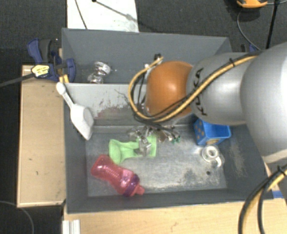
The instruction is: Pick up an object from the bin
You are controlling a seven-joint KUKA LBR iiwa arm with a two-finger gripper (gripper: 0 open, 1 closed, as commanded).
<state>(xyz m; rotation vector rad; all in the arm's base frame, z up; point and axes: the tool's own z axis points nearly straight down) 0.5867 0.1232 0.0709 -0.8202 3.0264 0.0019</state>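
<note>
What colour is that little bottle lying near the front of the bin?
The bottle is pink with a purple top, camera view.

From where I stand the arm (250, 91) is a fat, smooth tube of silver-grey metal, its links rounded like barrels, with a paler band at the seam toward 4 o'clock. Black KUKA lettering (198, 95) runs along the wrist link. A glossy orange cover (168, 86), dome-shaped, caps the wrist. Black and yellow cables (134, 95) loop round its 9 o'clock side, and 1 yellow-edged cable trails back over the grey shell toward 2 o'clock. Under the dome, at 6 o'clock, is the gripper (145, 144), small and dull metal.
</note>
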